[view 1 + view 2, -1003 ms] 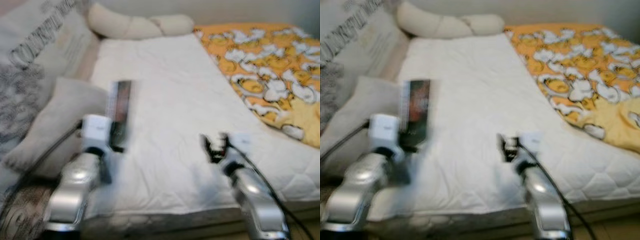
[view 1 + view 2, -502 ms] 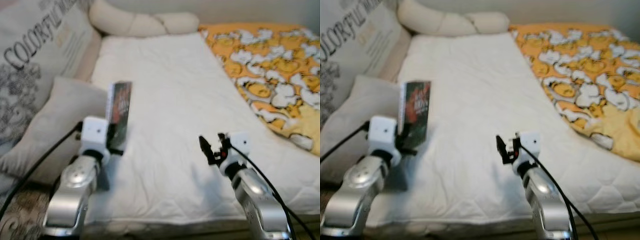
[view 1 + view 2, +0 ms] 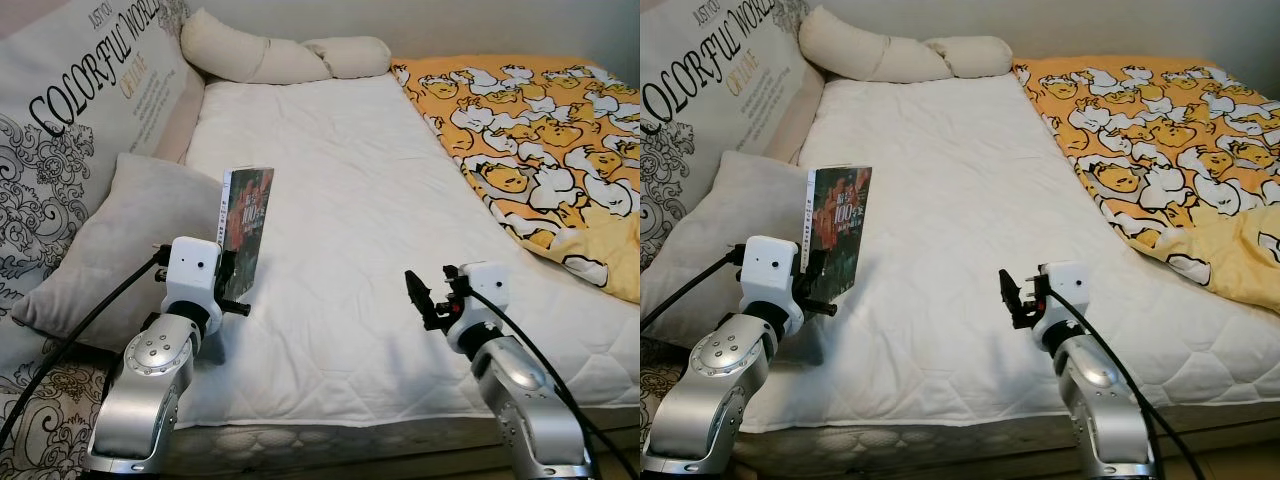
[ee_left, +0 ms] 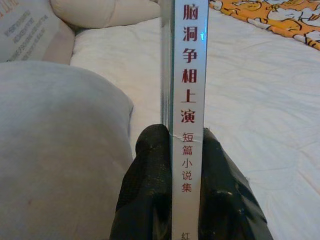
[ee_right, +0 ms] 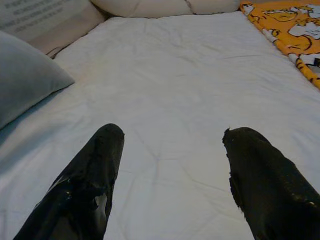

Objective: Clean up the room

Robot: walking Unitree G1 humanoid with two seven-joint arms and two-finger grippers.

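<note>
My left gripper (image 3: 236, 283) is shut on a thin book (image 3: 247, 225) with a dark cover and a white spine, held upright over the near left part of the white mattress (image 3: 340, 180). In the left wrist view the book's spine (image 4: 187, 100) with printed characters stands between the two black fingers (image 4: 150, 180). My right gripper (image 3: 425, 298) hovers open above the near middle of the mattress, nothing between its fingers (image 5: 95, 175).
A grey pillow (image 3: 120, 240) lies just left of the held book. A large printed cushion (image 3: 70, 110) leans at the far left. A cream knotted bolster (image 3: 280, 58) lies at the head of the bed. An orange duck-print blanket (image 3: 540, 130) covers the right side.
The camera has steadied and the picture has sharpened. Both arms stay much as they were; the book remains held upright in the left gripper.
</note>
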